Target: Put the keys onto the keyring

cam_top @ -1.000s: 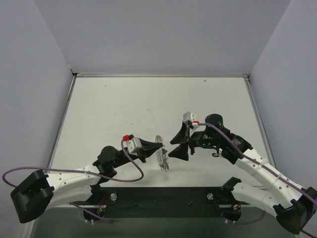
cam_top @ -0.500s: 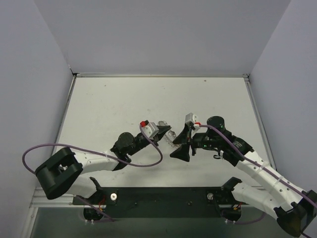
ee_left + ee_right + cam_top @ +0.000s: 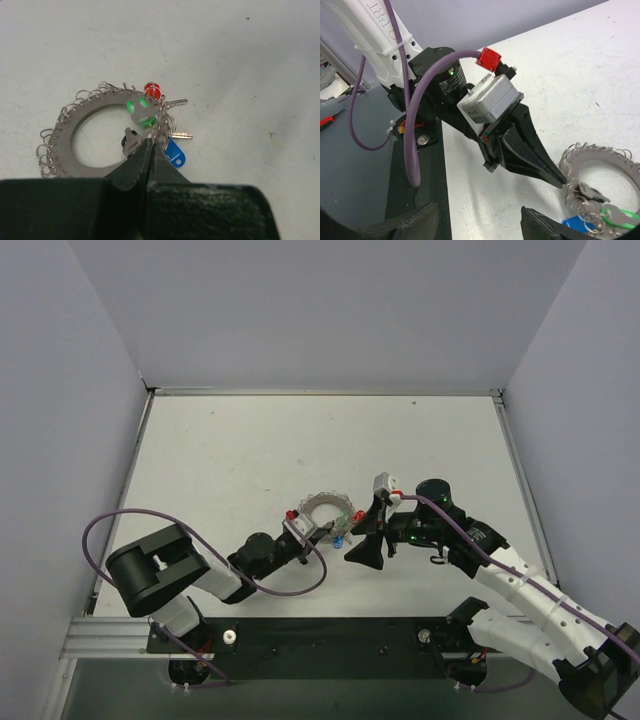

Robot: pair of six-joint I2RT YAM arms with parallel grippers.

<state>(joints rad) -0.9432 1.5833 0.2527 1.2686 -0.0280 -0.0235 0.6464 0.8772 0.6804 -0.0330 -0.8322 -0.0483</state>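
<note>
Top external: L hand (image 3: 322, 531) pinches keyring (image 3: 322, 497) rim; keys (image 3: 340, 539) bunched between it & spread R hand (image 3: 355, 541).

The white worktop (image 3: 250, 450) carries a scatter of tiny dark specks, two of them plain in the left wrist view (image 3: 247, 18) (image 3: 270, 134). Pale grey-lilac walls close it in: a back wall (image 3: 320, 310), a left wall (image 3: 60, 440) and a right wall (image 3: 590, 420). A thin metal strip (image 3: 320, 392) runs along the foot of the back wall. A black plate (image 3: 330, 635) lies along the near edge, with a ribbed aluminium rail (image 3: 100, 640) at its left end. In the right wrist view, a grey surface (image 3: 350, 165) lies beyond that plate. On it are something white and crumpled (image 3: 335, 89) and a slim red and black object (image 3: 330, 121), cut off by the frame.
</note>
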